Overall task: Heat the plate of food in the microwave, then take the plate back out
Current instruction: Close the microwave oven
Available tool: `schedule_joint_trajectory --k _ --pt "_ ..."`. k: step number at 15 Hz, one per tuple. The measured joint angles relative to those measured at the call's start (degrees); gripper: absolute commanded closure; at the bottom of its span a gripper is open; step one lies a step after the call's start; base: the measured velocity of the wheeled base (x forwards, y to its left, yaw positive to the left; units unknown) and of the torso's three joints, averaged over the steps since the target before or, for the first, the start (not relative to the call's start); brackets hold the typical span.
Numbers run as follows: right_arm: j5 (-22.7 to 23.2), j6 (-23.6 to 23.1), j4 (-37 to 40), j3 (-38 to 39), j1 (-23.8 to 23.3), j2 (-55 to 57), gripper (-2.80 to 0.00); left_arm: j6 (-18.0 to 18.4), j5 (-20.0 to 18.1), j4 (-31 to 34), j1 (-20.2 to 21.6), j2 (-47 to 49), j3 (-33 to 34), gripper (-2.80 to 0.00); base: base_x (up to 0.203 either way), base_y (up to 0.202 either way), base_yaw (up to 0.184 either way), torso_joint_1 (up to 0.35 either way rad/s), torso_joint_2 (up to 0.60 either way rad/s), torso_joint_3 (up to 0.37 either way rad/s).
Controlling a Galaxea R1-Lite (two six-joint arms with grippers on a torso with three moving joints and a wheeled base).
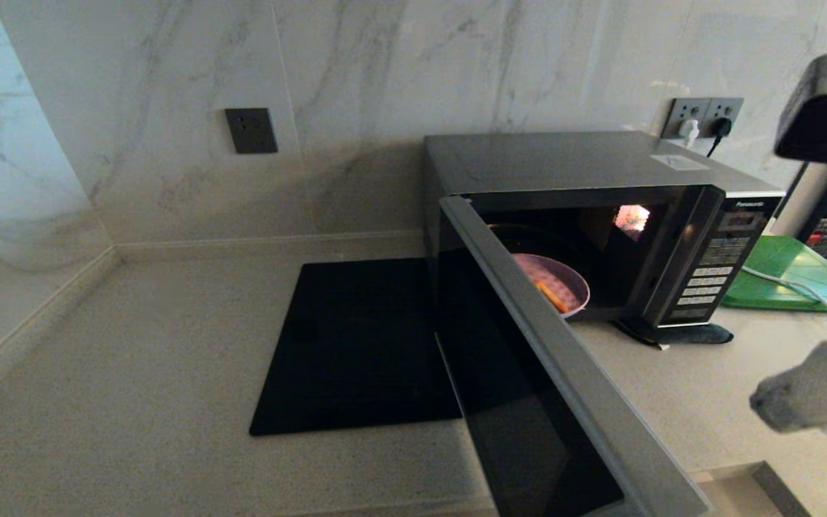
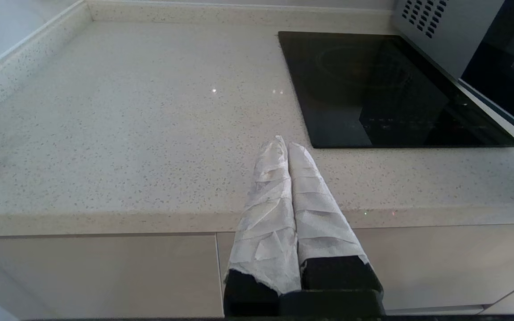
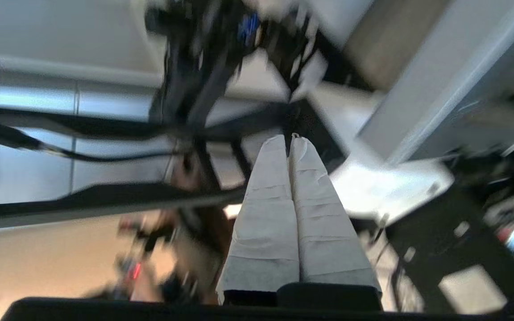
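The silver-grey microwave point(image 1: 586, 169) stands at the back of the counter with its dark glass door point(image 1: 528, 402) swung wide open toward me. Inside the lit cavity sits the pale lilac plate of food point(image 1: 555, 283), an orange-yellow stick showing on it; the door edge hides its left part. My right gripper point(image 1: 762, 402), wrapped in white cloth, hovers at the right edge of the head view, well to the right of the door, shut and empty point(image 3: 287, 137). My left gripper point(image 2: 286, 143) is shut and empty above the counter's front edge, left of the cooktop.
A flat black glass cooktop point(image 1: 356, 345) lies left of the microwave. A green tray point(image 1: 787, 276) with a white cable across it sits to the microwave's right. A black lamp-like object point(image 1: 826, 115) hangs at upper right. Marble walls close the back and left.
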Motion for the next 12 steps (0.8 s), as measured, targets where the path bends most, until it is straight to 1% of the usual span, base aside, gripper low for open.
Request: schedule_joint_trajectory --k 2,3,4,5,7,9,12 --pt "-0.4 -0.2 0.9 -0.3 2.4 2.0 0.00 0.0 0.0 0.0 0.0 0.0 0.0 0.00 0.000 0.000 0.000 0.000 0.00 0.000" --pt "-1.5 -0.2 0.8 -0.4 3.3 2.9 0.00 0.0 0.0 0.0 0.0 0.0 0.0 0.00 0.000 0.000 0.000 0.000 0.00 0.000" --pt "-3.7 -0.2 0.8 -0.7 4.3 3.8 0.00 0.0 0.0 0.0 0.0 0.0 0.0 0.00 0.000 0.000 0.000 0.000 0.00 0.000" --pt "-6.9 -0.1 0.8 -1.4 5.9 4.7 0.00 0.0 0.0 0.0 0.0 0.0 0.0 0.00 0.000 0.000 0.000 0.000 0.00 0.000" --pt "-12.6 0.5 0.8 -3.1 9.9 6.0 0.00 0.0 0.0 0.0 0.0 0.0 0.0 0.00 0.000 0.000 0.000 0.000 0.00 0.000" --pt "-17.9 3.3 0.5 -4.8 13.4 7.4 0.00 0.0 0.0 0.0 0.0 0.0 0.0 0.00 0.000 0.000 0.000 0.000 0.00 0.000" --pt "-24.5 5.7 -1.6 -5.5 16.1 9.0 0.00 0.0 0.0 0.0 0.0 0.0 0.0 0.00 0.000 0.000 0.000 0.000 0.00 0.000"
